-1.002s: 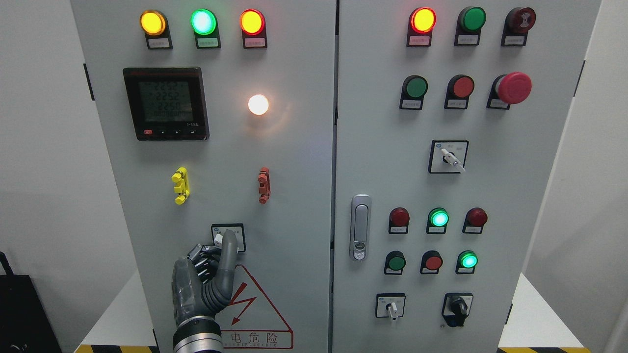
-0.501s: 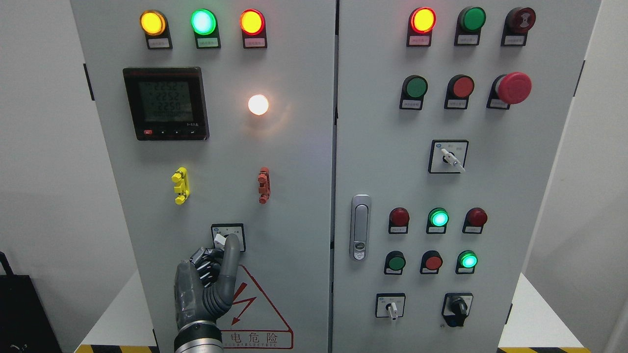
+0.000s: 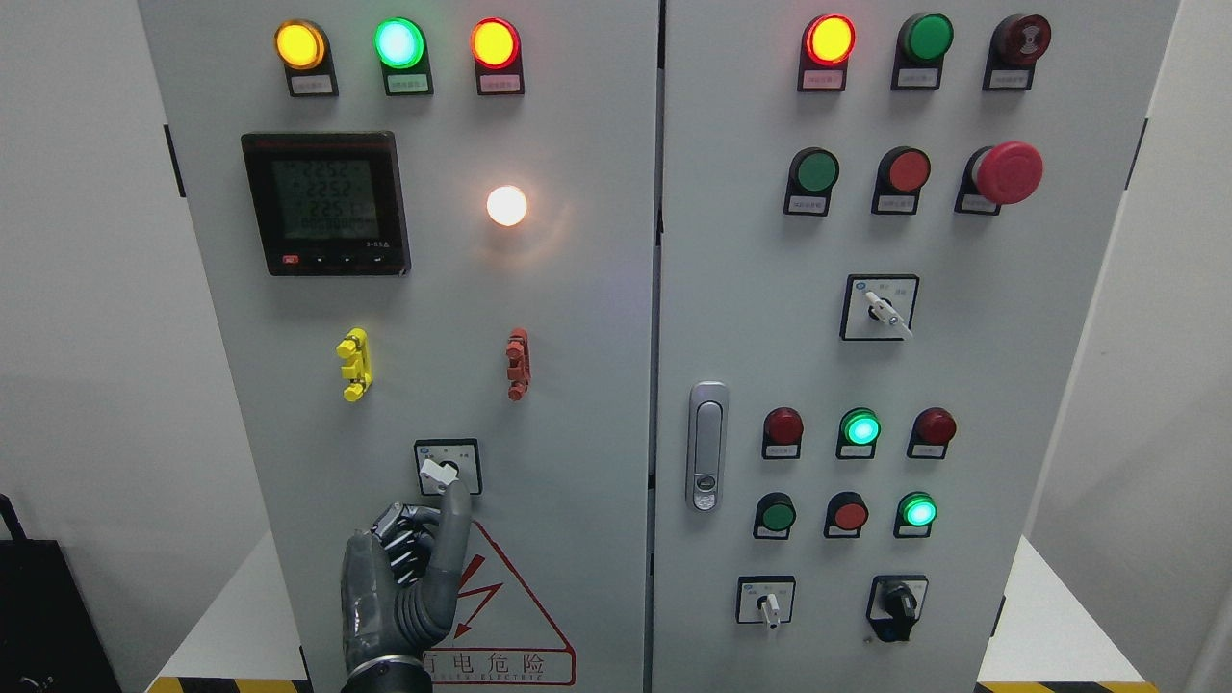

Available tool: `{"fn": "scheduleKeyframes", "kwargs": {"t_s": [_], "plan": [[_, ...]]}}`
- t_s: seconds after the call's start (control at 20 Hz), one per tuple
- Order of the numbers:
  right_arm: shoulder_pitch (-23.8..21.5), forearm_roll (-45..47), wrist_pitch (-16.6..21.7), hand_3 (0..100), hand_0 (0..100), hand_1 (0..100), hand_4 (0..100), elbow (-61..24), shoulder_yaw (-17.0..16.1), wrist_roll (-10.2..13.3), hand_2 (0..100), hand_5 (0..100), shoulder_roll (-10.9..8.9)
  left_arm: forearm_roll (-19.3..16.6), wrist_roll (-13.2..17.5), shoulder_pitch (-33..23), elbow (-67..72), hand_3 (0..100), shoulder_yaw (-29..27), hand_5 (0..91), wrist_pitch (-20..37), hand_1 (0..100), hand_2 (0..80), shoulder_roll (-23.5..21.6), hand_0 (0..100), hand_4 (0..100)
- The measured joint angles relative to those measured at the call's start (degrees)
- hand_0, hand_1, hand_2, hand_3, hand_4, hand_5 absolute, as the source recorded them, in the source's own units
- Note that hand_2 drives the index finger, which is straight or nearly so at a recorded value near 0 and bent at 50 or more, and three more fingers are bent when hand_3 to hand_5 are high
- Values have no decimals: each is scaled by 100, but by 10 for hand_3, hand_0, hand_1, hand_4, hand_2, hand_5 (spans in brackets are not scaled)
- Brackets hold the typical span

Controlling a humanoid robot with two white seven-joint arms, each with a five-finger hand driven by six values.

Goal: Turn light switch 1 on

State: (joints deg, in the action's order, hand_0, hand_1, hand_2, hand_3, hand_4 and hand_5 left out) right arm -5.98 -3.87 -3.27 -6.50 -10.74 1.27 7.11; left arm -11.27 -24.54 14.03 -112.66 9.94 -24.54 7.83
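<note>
The light switch (image 3: 447, 467) is a small black-framed rotary selector low on the left cabinet door; its white knob (image 3: 438, 473) points up and to the left. Above it a round white lamp (image 3: 506, 205) glows. My left hand (image 3: 423, 529) comes up from the bottom edge. Its index finger (image 3: 451, 520) is stretched upward with the tip just under the knob, and the other fingers are curled in against the palm. It holds nothing. The right hand is out of view.
A digital meter (image 3: 325, 203), lit pilot lamps (image 3: 398, 43), yellow (image 3: 353, 364) and red (image 3: 518, 363) clips and a red warning triangle (image 3: 500, 597) are on the left door. The right door carries a handle (image 3: 707, 446), push buttons, a red mushroom stop (image 3: 1008, 172) and more selectors (image 3: 880, 307).
My left hand has dropped down the door. Its index fingertip, which covered the switch knob a second ago, now lies just below it, so more of the knob shows. The lamp stays lit.
</note>
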Motion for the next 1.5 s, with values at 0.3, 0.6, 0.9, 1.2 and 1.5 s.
{"fn": "scheduleKeyframes", "kwargs": {"t_s": [0.3,0.6,0.9,1.2,1.5], "plan": [[0,0,0,0,0,0,0,0,-2,0,0,0,0,-9,337,-694,-17,1000,-68,867,1155,304,641,-67,0,1000],[0,0,0,0,0,0,0,0,-3,0,0,0,0,19,1058,-1819,115,1000,-462,865,2694,264,613,-201,0,1000],[0,0,0,0,0,0,0,0,-2,0,0,0,0,338,1278,-2737,767,1000,-987,821,4025,257,609,-425,0,1000],[0,0,0,0,0,0,0,0,-3,1,0,0,0,587,1464,-3230,2158,955,-1397,716,5637,237,560,-576,0,979],[0,0,0,0,0,0,0,0,-3,1,0,0,-1,675,1651,-3471,4347,891,-1642,647,6710,221,505,-662,0,929]]}}
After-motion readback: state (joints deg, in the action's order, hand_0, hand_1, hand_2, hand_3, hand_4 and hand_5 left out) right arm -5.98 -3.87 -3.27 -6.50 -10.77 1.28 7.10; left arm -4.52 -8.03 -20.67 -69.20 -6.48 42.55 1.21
